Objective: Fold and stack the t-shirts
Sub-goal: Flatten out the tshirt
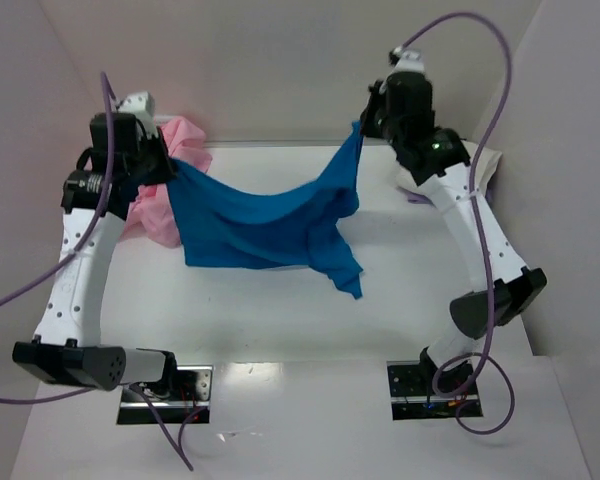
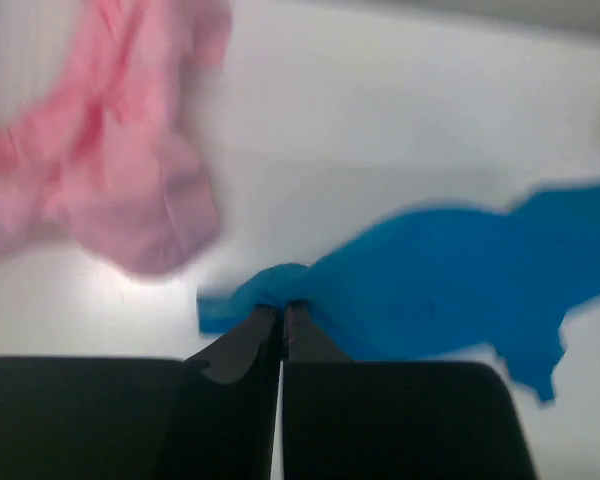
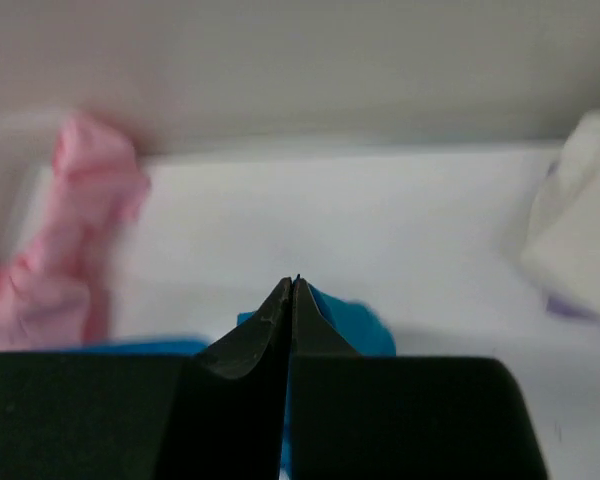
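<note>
The bright blue t-shirt point(image 1: 265, 225) hangs stretched between my two grippers above the table, sagging in the middle, with a tail drooping at lower right. My left gripper point(image 1: 168, 165) is shut on its left corner; in the left wrist view the blue t-shirt point(image 2: 450, 285) bunches at the closed left gripper point(image 2: 282, 308). My right gripper point(image 1: 365, 128) is shut on the right corner; the blue t-shirt point(image 3: 355, 325) shows beside the closed right gripper point(image 3: 293, 282). A crumpled pink t-shirt point(image 1: 165, 200) lies behind the left arm, also in the left wrist view point(image 2: 110, 180). A cream-white t-shirt point(image 1: 485, 165) lies at the far right.
White walls enclose the white table point(image 1: 280, 320) at back and sides. The pink t-shirt point(image 3: 70, 240) and the cream-white t-shirt point(image 3: 580, 220) show in the right wrist view. Purple cables loop over both arms.
</note>
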Controlling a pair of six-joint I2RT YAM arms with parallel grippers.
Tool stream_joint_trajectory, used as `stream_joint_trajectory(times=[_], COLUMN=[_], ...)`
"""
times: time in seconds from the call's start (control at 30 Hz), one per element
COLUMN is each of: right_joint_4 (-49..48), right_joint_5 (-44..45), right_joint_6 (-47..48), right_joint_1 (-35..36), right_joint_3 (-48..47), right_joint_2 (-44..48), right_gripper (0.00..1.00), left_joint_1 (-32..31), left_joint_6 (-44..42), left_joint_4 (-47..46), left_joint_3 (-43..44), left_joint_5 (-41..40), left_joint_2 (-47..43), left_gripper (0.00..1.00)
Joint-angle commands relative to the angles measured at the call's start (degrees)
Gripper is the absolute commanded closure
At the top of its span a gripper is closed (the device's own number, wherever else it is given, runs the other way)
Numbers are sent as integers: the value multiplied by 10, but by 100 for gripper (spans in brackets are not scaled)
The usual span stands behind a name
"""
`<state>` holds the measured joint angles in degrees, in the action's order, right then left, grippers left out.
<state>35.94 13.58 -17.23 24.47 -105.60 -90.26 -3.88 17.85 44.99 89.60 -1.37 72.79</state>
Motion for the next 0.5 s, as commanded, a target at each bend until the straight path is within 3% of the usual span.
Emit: stream_joint_trajectory(times=[0.0, 0.23, 0.47], right_joint_4=[-43, -54, -96], right_joint_5=[34, 50, 50], right_joint_6=[30, 43, 43], right_joint_1=[-65, -78, -78], right_joint_3=[-216, -283, -164], right_joint_2=[-7, 24, 116], right_gripper=[100, 100, 100], left_joint_1=[12, 18, 18], left_joint_6=[-19, 24, 50], left_joint_4=[-61, -118, -172], left_joint_3=[161, 196, 146], left_joint_5=[-50, -63, -12], left_joint_2=[42, 29, -32], left_gripper=[100, 100, 100])
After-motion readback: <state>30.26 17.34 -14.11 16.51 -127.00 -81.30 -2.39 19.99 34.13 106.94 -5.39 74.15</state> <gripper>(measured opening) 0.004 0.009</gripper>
